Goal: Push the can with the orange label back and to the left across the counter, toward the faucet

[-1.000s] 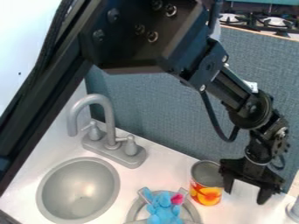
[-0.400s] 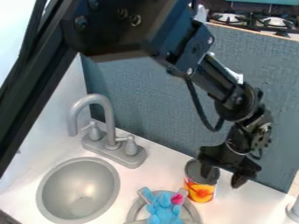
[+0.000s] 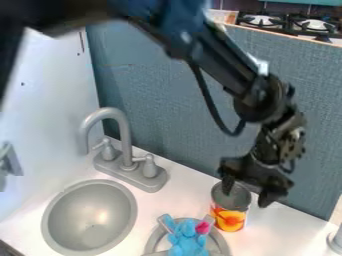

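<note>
- Black two-finger gripper [image 3: 246, 200] hung with fingers parted, grasping nothing, seemingly straddling the can's rim from above.
- Orange-and-yellow-labelled metal can [image 3: 229, 219] stood upright on the white counter [image 3: 284, 227], supported by its base.
- Blue plush toy [image 3: 189, 243] rested within a round grey dish [image 3: 153, 242].

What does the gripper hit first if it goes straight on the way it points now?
Likely the open tin can: the gripper points down, its spread fingers about over the can's right-hand rim in the picture. Depth is unclear from this angle, so it could pass beside the can to the white counter.
</note>
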